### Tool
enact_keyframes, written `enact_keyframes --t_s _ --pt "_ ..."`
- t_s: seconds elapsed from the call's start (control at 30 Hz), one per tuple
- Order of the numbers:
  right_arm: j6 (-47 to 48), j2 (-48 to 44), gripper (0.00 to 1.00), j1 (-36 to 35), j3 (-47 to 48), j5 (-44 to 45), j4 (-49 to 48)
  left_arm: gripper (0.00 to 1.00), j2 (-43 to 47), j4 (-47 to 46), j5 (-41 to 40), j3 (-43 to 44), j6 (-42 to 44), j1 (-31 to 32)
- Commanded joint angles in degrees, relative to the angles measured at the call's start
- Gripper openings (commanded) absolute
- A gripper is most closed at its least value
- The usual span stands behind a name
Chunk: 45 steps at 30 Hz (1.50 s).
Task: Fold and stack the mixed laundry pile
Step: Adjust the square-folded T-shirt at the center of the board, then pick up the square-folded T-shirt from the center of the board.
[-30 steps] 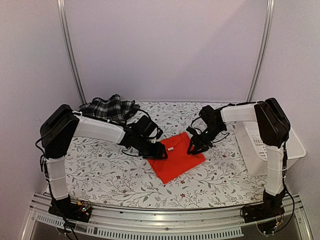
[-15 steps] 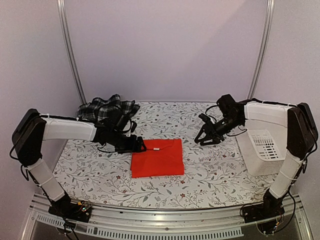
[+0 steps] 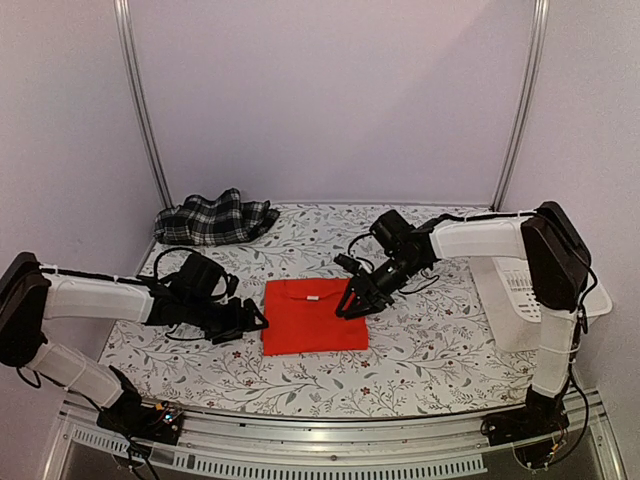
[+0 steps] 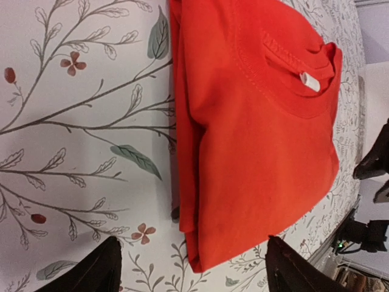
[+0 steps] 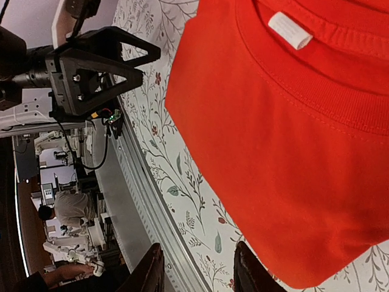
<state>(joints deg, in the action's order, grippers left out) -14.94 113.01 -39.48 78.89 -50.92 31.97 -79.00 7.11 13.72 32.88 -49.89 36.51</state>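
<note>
A: Where do the garments lie?
B: The red shirt (image 3: 313, 316) lies folded at frame centre on the floral cover (image 3: 430, 350). The plaid garment (image 3: 215, 217) is bunched at upper left.
A: And the grippers?
B: The left gripper (image 3: 258, 322), just left of the shirt, stands wide and empty. The right gripper (image 3: 352, 306), over the shirt's right edge, is partly spread and grips nothing.

A robotics lab: pale lilac booth panels (image 3: 330, 100), grey aluminium frame rail (image 3: 330, 427), and more robot rigs (image 5: 67, 250) with a seated person (image 5: 65, 210) beyond.
</note>
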Motion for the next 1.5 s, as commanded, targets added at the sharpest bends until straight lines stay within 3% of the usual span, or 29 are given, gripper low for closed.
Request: enact_keyframes --t_s 0.0,0.1,0.2,0.27,0.57,0.87,1.47 --pt "2.9 7.0 0.37 0.5 -0.2 -0.3 1.1 0.80 1.8 -5.0 1.8 -1.8 -4.5 -1.9" --pt "6.6 9.4 0.36 3.2 -2.0 4.1 4.5 0.80 2.4 -4.7 2.2 -2.3 -5.1 -2.9" --pt "9.8 8.3 0.34 5.7 0.2 13.9 9.5 0.80 4.9 -5.0 2.5 -3.7 -6.0 -4.3" --pt "11.0 5.8 0.33 5.6 2.1 14.7 9.4 0.80 6.6 -6.0 2.7 -5.3 -7.0 -5.3" --pt "14.4 -1.7 0.36 -9.8 10.8 25.2 7.3 0.80 7.7 -11.2 6.2 -8.6 -9.1 -7.0" --pt "21.6 3.1 0.29 -23.5 13.0 35.7 3.5 0.80 9.1 -13.8 6.4 -10.7 -13.1 -7.0" --pt "21.9 16.5 0.30 -26.3 17.1 40.5 2.9 0.82 8.3 -15.6 4.8 -13.0 -17.9 -6.9"
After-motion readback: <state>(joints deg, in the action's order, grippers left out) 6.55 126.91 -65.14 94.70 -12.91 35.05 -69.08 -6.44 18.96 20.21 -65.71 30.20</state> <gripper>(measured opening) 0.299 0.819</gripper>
